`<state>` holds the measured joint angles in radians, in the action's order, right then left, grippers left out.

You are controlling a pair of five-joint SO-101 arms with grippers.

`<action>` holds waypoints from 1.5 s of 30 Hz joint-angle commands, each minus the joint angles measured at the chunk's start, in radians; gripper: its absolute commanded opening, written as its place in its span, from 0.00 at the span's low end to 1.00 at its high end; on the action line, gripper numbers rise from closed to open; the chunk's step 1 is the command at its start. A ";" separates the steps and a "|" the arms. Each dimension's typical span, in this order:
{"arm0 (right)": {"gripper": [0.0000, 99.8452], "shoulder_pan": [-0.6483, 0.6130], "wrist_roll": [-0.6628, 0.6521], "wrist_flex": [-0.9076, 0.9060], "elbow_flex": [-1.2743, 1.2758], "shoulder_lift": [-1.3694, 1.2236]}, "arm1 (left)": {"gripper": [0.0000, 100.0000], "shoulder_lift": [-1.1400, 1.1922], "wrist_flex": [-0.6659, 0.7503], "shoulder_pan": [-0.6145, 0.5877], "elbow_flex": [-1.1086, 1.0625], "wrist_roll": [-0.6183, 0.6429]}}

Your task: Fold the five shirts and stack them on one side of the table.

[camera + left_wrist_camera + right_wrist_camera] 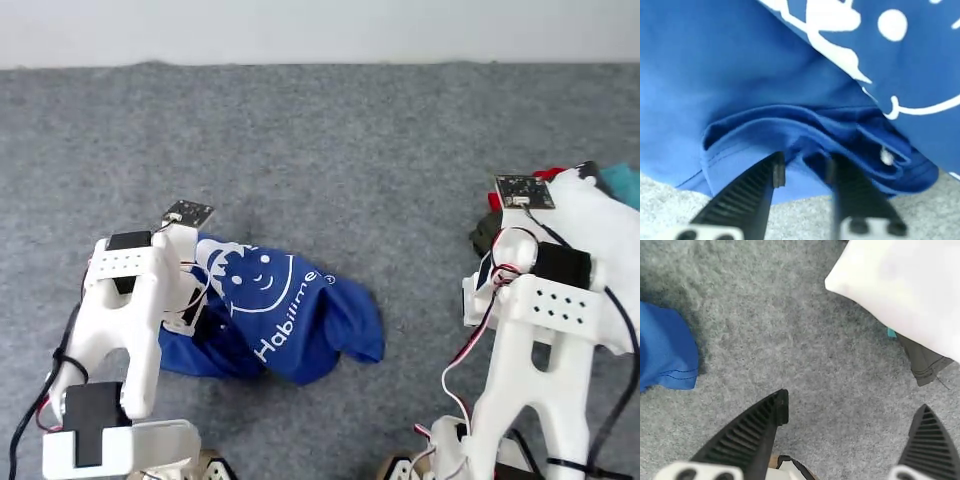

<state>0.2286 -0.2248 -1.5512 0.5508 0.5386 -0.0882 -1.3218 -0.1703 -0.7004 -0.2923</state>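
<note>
A blue shirt (285, 310) with a white print lies crumpled on the grey table cover, left of centre. My left gripper (804, 167) is at its near-left edge, closing on a bunched fold of the blue shirt (765, 75). In the high view the left arm (135, 300) covers that edge. My right gripper (854, 407) hangs open over bare cover, between a corner of the blue shirt (665, 350) and a white shirt (900, 290). The white shirt (600, 215) tops a pile at the right edge.
Under the white shirt, a dark shirt (922, 365) and a sliver of teal (891, 333) stick out. Red (548, 175) and teal (625, 182) cloth show at the pile's far side. The grey cover (330, 130) stretches back to a pale wall.
</note>
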 commanded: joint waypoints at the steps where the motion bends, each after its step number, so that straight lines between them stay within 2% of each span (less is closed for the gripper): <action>1: 0.38 -0.008 0.009 0.005 -0.003 0.001 | 0.01 -0.003 0.003 -0.005 0.005 0.002; 16: 0.38 -0.008 0.011 0.007 -0.003 -0.002 | 0.01 -0.041 -0.069 -0.003 0.013 0.003; 29: 0.38 -0.008 0.014 0.008 -0.003 -0.008 | 0.01 -0.715 -0.331 -0.003 0.125 0.008; 36: 0.38 -0.012 0.014 0.008 -0.003 -0.008 | 0.01 -1.065 -0.358 -0.011 0.183 0.040; 41: 0.38 -0.101 0.014 -0.001 -0.002 -0.004 | 0.01 -1.214 -0.351 -0.011 0.320 0.164; 45: 0.38 -0.191 0.005 0.007 0.038 -0.001 | 0.01 -1.217 -0.359 -0.011 0.340 0.172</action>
<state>0.0967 -0.2248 -1.5512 0.5692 0.5309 -1.3019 -1.6747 -0.1765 -0.3890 -0.1389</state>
